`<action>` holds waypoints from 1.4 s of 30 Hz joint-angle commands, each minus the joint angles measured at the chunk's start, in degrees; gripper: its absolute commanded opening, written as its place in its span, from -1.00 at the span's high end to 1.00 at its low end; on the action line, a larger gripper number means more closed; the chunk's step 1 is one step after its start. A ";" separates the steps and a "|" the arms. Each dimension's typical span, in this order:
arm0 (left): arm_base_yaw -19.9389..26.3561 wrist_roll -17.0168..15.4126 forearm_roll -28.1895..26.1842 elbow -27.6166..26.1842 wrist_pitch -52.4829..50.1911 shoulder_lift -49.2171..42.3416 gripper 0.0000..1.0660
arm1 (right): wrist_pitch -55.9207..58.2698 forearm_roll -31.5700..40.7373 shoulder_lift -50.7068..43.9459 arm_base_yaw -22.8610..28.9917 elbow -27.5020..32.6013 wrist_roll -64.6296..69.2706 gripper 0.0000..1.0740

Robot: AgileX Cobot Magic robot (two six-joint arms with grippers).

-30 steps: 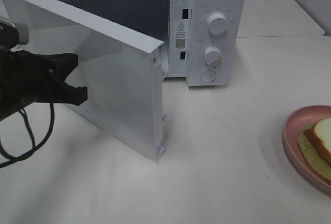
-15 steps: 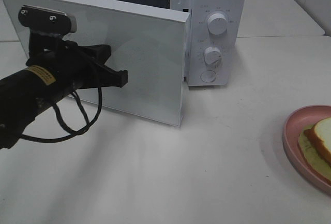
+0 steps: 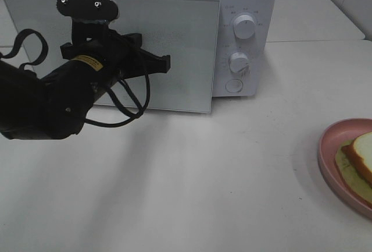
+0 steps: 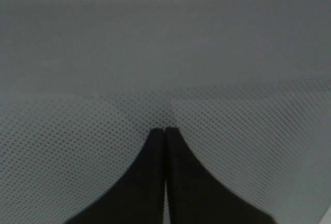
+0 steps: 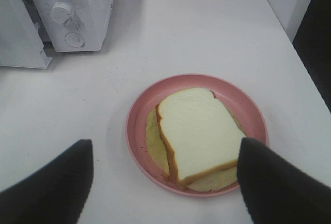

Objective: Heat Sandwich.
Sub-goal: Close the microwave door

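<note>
A: Sandwich (image 5: 199, 131) first: where is it, measured from the microwave (image 3: 241, 31)?

B: Well off to the microwave's right, and nearer the camera, at the far right edge of the white table (image 3: 221, 176). It lies flat on a round pink plate (image 5: 142, 110), white bread uppermost with a tan crust, pale yellow-green filling showing beneath on the side toward the microwave. It is outside the oven, and nothing touches it.

A: Go from left to right, then. Your left pincer?

B: My left gripper (image 3: 165, 63) is in front of the microwave's door (image 3: 186, 48), tips against its dotted window. My two fingers (image 4: 155, 151) are pressed flat together, with nothing between them. My black arm reaches in from the microwave's left, a cable looped under it.

A: And the door itself?

B: Nearly flush with the microwave's front; a thin dark gap shows along its top edge. To the door's right sit two white knobs (image 3: 244, 26), one above the other, and a round button (image 3: 234, 85) below them.

A: Your right pincer?

B: My right gripper (image 5: 165, 175) hangs above the plate, far to the microwave's right. My fingers stand wide apart, one over bare table, the other over the plate's rim beside the sandwich, holding nothing.
</note>
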 commanded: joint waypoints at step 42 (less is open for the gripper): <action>-2.23 8.08 -7.68 2.98 31.40 -13.81 -0.65 | -0.92 0.00 -1.26 -0.46 0.17 -0.52 -0.40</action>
